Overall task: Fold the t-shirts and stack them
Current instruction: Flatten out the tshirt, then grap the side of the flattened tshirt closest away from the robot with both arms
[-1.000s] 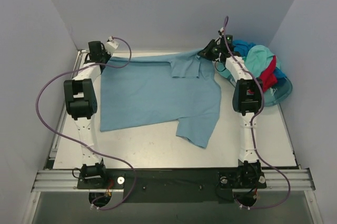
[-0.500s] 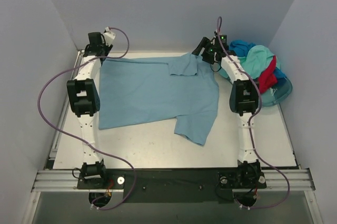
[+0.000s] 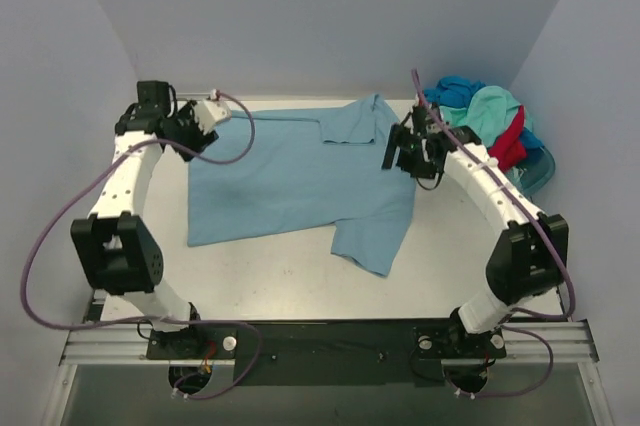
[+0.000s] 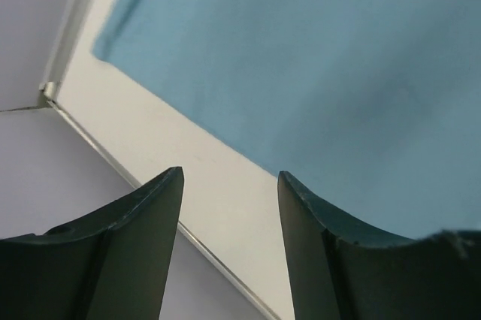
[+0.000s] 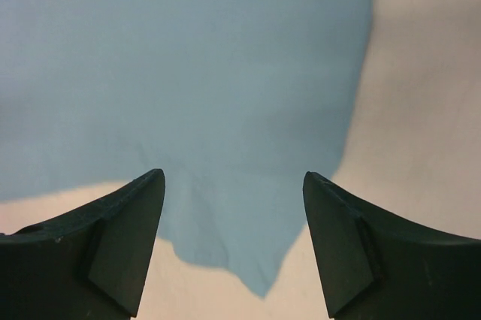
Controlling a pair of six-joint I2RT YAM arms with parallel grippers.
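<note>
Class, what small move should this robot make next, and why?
Probably lower the open right claw onto the light sky-blue cloth t-shirt's right edge: it lies partly folded, with that claw open above it, holding nothing.

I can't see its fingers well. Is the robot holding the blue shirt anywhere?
No, nothing is held. The left gripper and right gripper are both open, empty, over the light sky-blue cloth t-shirt.
</note>
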